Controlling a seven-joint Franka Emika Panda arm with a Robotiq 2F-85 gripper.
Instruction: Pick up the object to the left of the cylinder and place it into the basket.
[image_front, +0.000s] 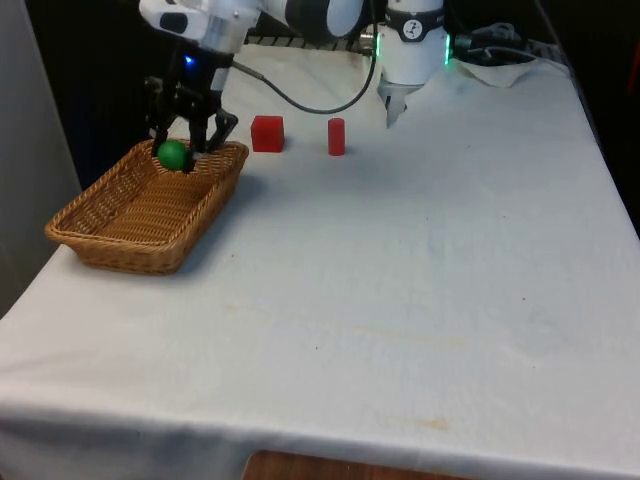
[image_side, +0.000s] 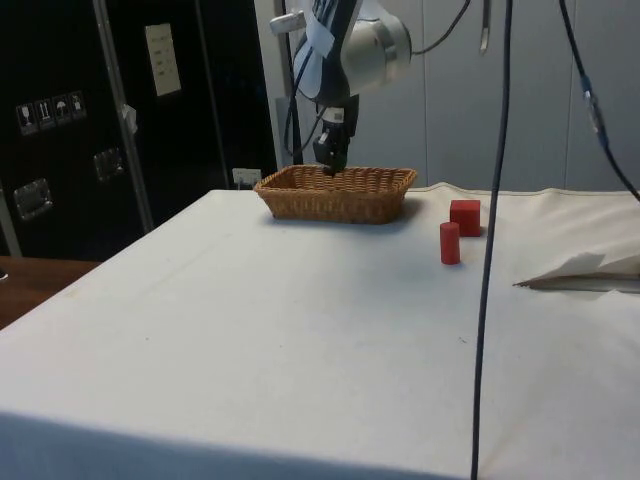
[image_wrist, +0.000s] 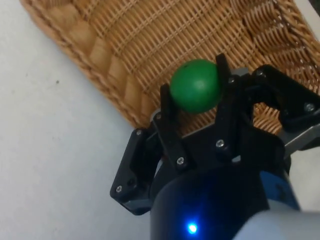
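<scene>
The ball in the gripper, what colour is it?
Green; the ball shows best in the wrist view.

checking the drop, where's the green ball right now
The green ball sits between the fingers of the gripper over the far end of the basket, at the front view's left, left of the red cube.

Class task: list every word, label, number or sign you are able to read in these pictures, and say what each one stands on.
No text here can be read.
Pale notice on the dark cabinets: print too small to read.
Small symbol labels on the cabinets: pictograms, too blurred to read.
Green ball, basket, red cube and red cylinder: no markings seen.
</scene>
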